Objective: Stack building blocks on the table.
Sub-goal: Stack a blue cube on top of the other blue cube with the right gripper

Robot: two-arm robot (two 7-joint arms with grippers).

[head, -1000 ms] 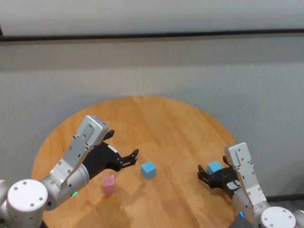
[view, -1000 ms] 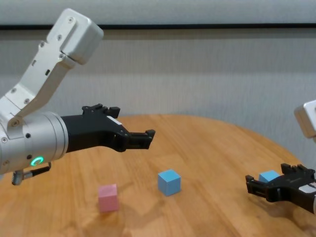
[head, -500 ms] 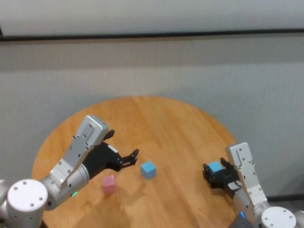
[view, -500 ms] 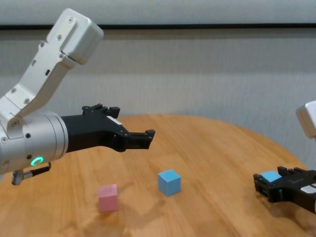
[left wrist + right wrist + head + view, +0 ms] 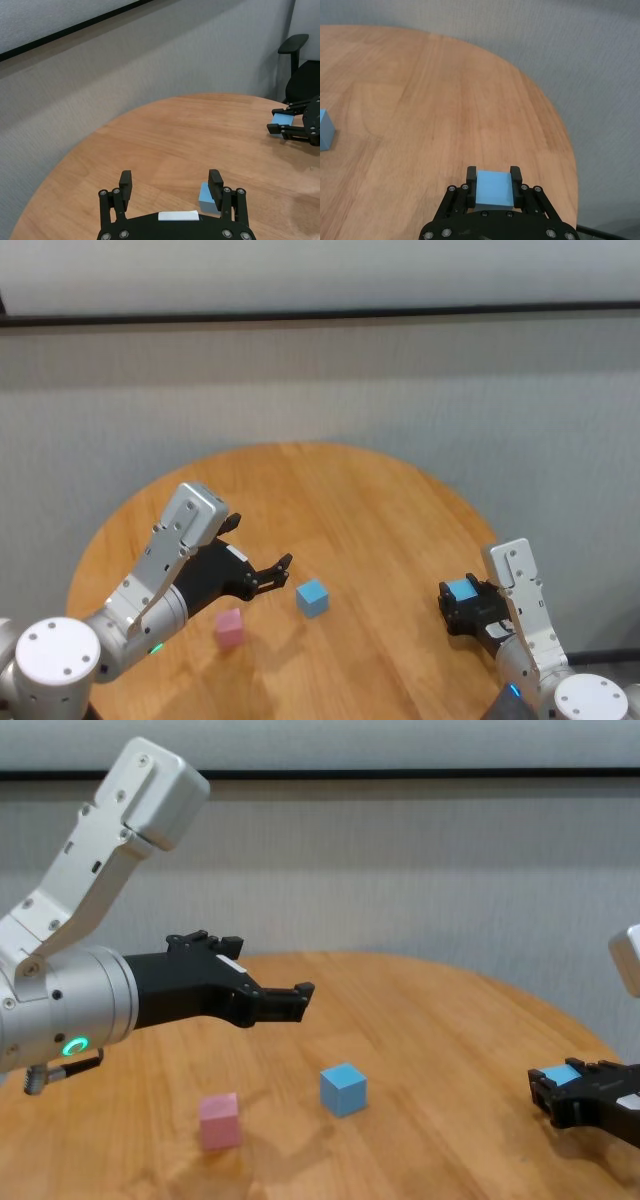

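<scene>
My right gripper is shut on a light blue block near the right edge of the round wooden table; the block also shows in the head view and the chest view. A second light blue block lies near the table's middle, also in the chest view and the left wrist view. A pink block lies to its left, also in the chest view. My left gripper is open and empty, held above the table just left of the middle blue block.
A grey wall stands behind the table. A black office chair shows past the table's far side in the left wrist view.
My right gripper has closed on the light blue block. The left arm and the other two blocks have not moved.
</scene>
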